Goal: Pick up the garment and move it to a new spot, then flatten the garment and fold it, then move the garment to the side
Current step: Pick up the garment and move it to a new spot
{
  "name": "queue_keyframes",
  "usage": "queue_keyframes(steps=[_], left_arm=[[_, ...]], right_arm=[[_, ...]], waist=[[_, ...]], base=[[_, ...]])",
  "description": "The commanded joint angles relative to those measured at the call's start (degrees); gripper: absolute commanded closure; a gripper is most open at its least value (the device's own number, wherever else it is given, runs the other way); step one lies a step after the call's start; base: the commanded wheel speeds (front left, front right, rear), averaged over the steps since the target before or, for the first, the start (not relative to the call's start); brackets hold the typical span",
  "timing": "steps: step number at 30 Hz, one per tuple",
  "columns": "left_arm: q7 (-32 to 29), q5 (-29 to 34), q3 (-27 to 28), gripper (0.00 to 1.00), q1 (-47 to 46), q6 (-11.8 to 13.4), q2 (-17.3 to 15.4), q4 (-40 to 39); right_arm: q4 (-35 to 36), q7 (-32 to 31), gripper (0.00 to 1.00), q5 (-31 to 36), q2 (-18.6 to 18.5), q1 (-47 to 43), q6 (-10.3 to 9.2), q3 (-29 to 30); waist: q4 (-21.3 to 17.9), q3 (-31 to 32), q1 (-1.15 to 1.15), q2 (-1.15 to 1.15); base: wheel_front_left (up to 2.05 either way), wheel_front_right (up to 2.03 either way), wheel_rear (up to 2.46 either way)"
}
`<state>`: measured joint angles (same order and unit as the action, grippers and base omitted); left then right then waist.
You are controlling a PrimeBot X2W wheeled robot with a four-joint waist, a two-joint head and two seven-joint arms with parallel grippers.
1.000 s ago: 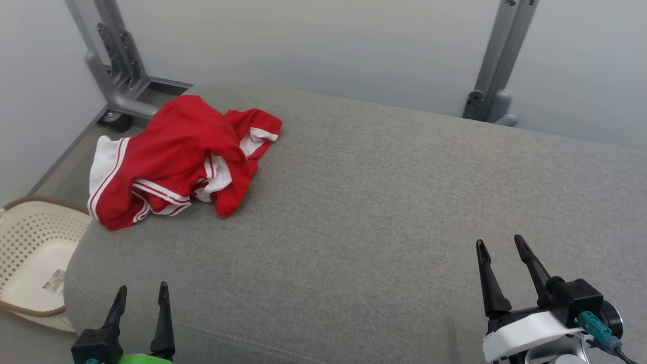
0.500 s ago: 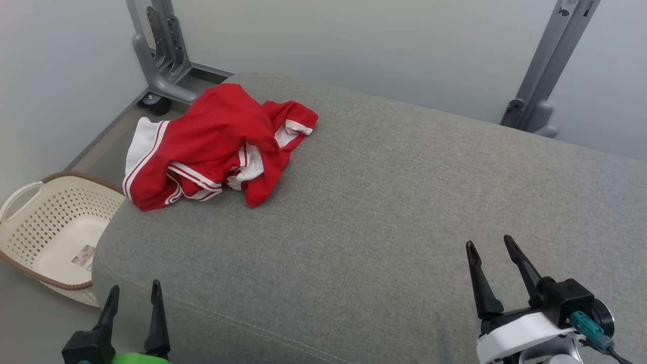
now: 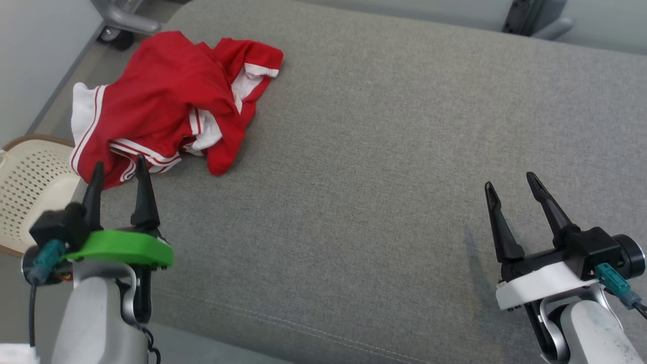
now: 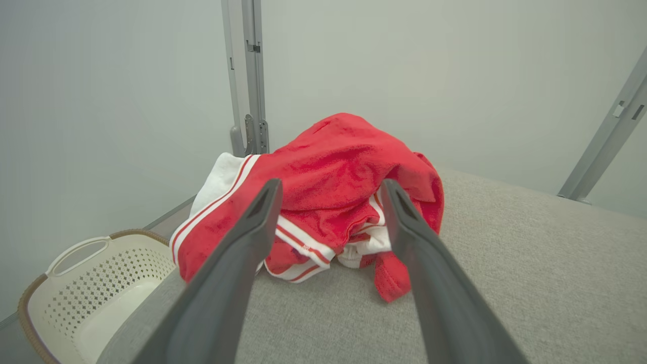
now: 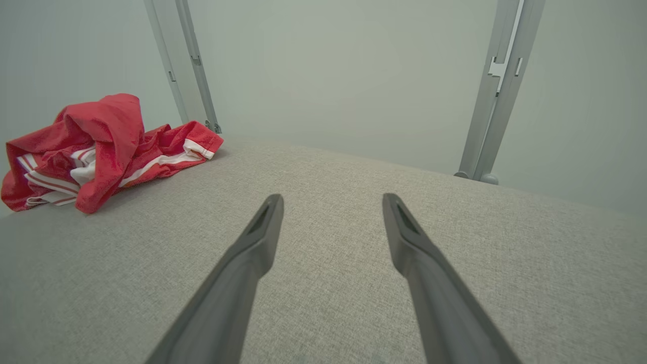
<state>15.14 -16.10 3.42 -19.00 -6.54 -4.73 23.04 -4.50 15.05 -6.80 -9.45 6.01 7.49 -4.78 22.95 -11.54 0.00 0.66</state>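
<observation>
My left gripper, jaws wide apart and empty, points at the crumpled red garment on the far left corner of the grey cushion; I judge this is to line up the pick. My right gripper, also spread and empty, hovers well apart over bare fabric, and a perforated basket stands low beside the cushion's left edge.
</observation>
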Motion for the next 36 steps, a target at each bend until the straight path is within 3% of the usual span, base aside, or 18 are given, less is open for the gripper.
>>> queue_keyframes(steps=[1, 16, 25, 26, 27, 28, 33, 36], left_arm=[[0.0, -0.4, 0.0, 0.00, -1.6, -0.2, -0.6, 0.2], [-1.0, -4.3, 1.2, 0.00, -23.1, -0.9, -9.4, 23.4], [-1.8, -2.8, -1.8, 0.00, -29.8, -0.8, -11.7, 38.0], [-1.6, -3.0, -1.9, 0.35, -30.2, -0.8, -11.7, 38.8], [-1.3, -3.3, -1.8, 0.87, -30.7, -0.8, -11.7, 39.3], [-0.9, -3.5, -1.6, 1.00, -31.1, -0.8, -11.8, 39.6], [0.1, -4.1, -0.7, 1.00, -31.0, -0.4, -11.5, 38.4], [0.1, -2.8, 0.3, 1.00, -28.7, 1.1, -11.3, 32.6]], right_arm=[[0.2, 0.2, 0.00, 0.4, -0.5, 0.9, 0.00, 0.0], [1.0, 0.2, 0.00, 0.8, -2.5, 4.4, 0.00, -0.5], [0.8, 0.2, 0.00, 1.0, -2.9, 5.0, 0.00, -1.9], [0.8, 0.2, 0.00, 1.0, -2.9, 5.0, 0.00, -2.0], [0.7, 0.2, 0.00, 1.0, -2.9, 4.9, -0.01, -2.0], [0.6, 0.2, 0.00, 1.0, -2.9, 4.8, -0.01, -1.9], [-0.2, 0.2, 0.00, 0.5, -1.8, 3.1, 0.00, -1.3], [-0.5, 0.2, 0.00, 0.1, -0.7, 2.1, 0.00, -1.1]], waist=[[-2.9, -8.3, 0.00, -0.66], [-6.3, -16.4, 0.00, -0.66], [-7.9, -18.3, 0.00, -0.66], [-7.9, -18.3, 0.00, -0.66], [-7.9, -18.3, 0.00, -0.66], [-7.9, -18.2, 0.00, -0.66], [-7.2, -15.8, 0.00, -0.66], [-6.5, -13.3, 0.00, -0.66]], base=[[0.00, 0.00, 0.00], [0.00, 0.00, 0.00], [0.00, 0.00, 0.00], [0.00, 0.00, 0.00], [0.00, 0.00, 0.00], [0.00, 0.00, 0.00], [0.00, 0.00, 0.00], [0.00, 0.00, 0.00]])
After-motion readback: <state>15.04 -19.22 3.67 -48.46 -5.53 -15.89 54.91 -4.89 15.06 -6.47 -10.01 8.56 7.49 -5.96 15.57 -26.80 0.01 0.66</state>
